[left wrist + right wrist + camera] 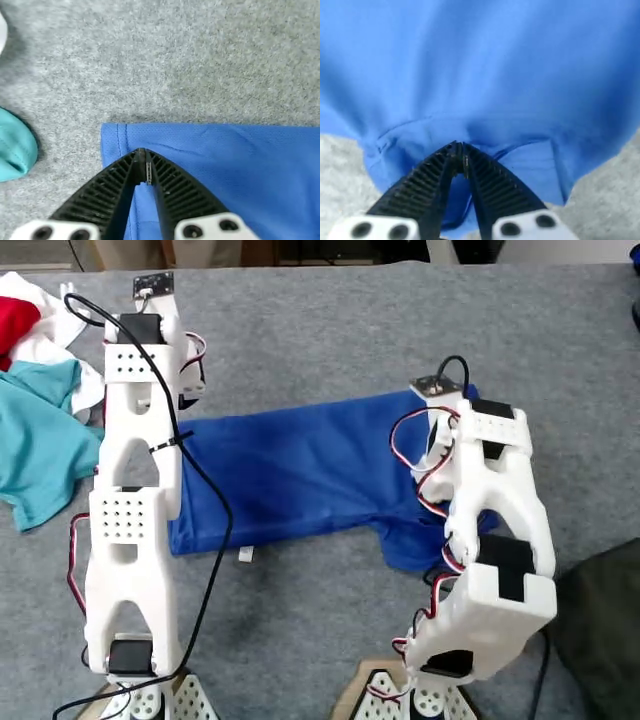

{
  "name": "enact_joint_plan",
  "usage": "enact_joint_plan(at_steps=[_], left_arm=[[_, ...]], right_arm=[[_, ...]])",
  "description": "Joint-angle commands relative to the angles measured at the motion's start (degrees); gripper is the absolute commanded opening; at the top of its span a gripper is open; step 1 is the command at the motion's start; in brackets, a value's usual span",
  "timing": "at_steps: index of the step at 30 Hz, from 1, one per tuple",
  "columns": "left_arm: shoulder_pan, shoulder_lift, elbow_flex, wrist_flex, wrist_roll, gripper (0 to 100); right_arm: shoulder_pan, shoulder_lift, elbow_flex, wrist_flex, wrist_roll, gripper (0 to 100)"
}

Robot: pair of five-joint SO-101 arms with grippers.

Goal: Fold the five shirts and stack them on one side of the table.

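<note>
A blue shirt (300,475) lies spread across the middle of the grey table, one sleeve (420,540) sticking out toward the near side. My left gripper (143,155) is above the shirt's far left corner, jaws shut with the tips hovering over the cloth (240,170) just inside the hem. At the far right end, my right gripper (459,147) is shut on a puckered fold of the blue shirt (485,65). In the high view the right gripper's tips are hidden under its white arm.
A heap of other shirts sits at the far left: teal (35,450), white (40,300) and red (15,320). The teal one (15,150) lies close to the blue corner. A dark green cloth (600,630) is at the near right edge. Bare grey table (330,330) stretches beyond the shirt.
</note>
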State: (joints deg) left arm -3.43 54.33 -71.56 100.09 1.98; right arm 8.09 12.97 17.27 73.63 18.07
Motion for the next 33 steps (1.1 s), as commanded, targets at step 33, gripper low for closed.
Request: enact_joint_plan(at_steps=[33], left_arm=[[0.0,-4.2,-2.5,0.7,-0.3,2]], right_arm=[[-0.3,-43.4,34.7,4.2,-0.6,0.5]])
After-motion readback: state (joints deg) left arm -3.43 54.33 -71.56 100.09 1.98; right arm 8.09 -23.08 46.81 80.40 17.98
